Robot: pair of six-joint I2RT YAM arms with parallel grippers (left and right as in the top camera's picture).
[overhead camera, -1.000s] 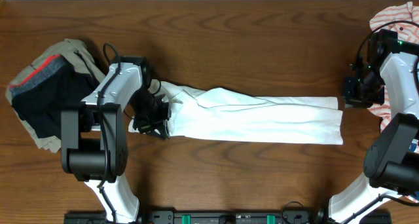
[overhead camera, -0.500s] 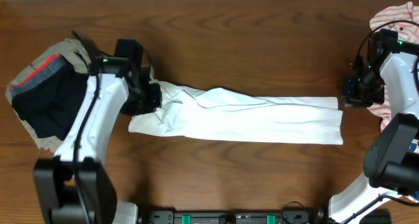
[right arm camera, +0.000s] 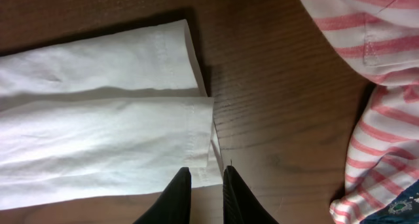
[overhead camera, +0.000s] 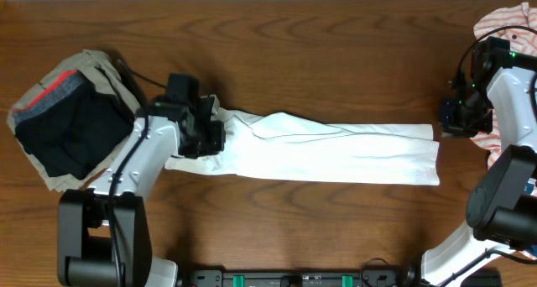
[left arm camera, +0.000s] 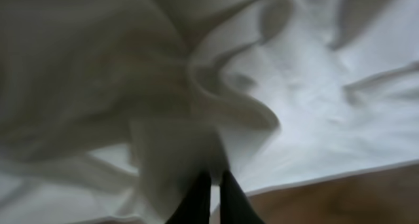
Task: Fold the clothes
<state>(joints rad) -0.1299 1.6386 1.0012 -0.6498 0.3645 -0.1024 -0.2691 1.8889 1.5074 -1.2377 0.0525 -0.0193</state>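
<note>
The white clothes (overhead camera: 336, 153) lie as a long band across the middle of the table (overhead camera: 294, 52), from 9 o'clock to 3 o'clock. My left gripper (left arm camera: 211, 185) is clenched over its wrinkled 9 o'clock end, and I cannot tell if a fold is caught inside. Compared with half a second ago, this arm now reaches further toward 3 o'clock and covers more of the cloth. My right gripper (right arm camera: 204, 185) has not moved. It sits at the 3 o'clock hem, jaws narrowly apart, and they do not pinch it.
</note>
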